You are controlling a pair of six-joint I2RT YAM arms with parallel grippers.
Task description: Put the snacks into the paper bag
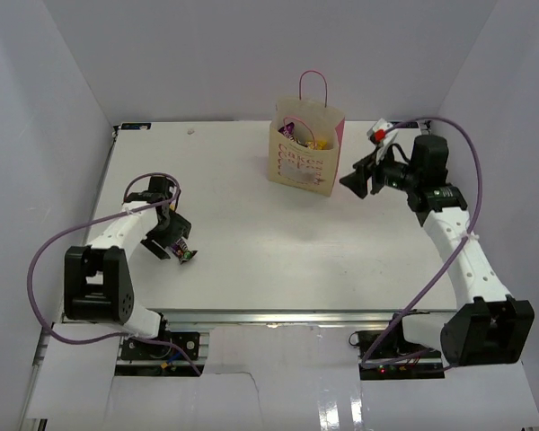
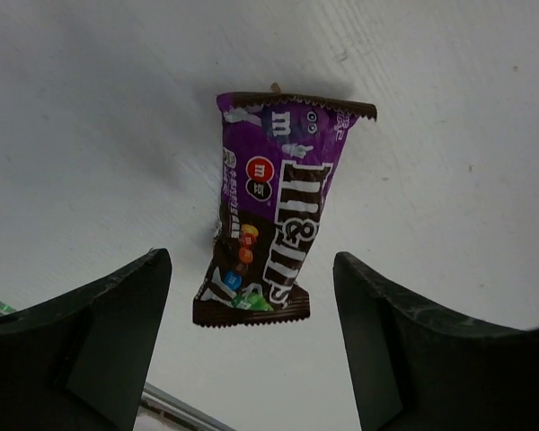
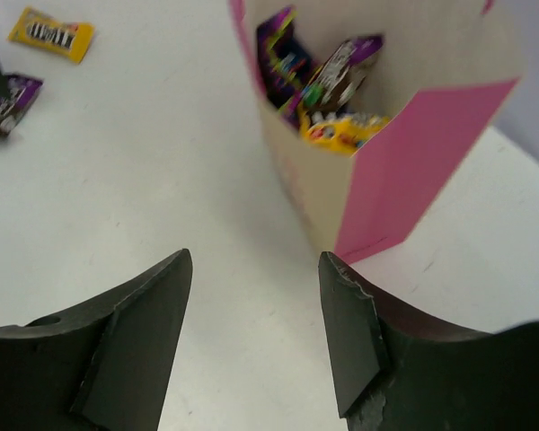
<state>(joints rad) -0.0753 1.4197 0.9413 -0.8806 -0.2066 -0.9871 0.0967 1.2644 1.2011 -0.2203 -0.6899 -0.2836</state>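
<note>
Left gripper point(image 2: 251, 260) hovers with jaws wide apart over a purple M&M's packet point(image 2: 274, 215), nothing gripped!

That packet lies flat on the white table point(image 1: 278, 251), between the two fingers and clear of both. Over on the other side, the right gripper point(image 3: 256, 260) also stands parted and empty, just beside the paper bag point(image 1: 301, 166) at its pink side. The bag is upright, with several snacks point(image 3: 337, 99) inside. One yellow packet point(image 3: 52, 34) sits out on the table near the purple one.
</note>
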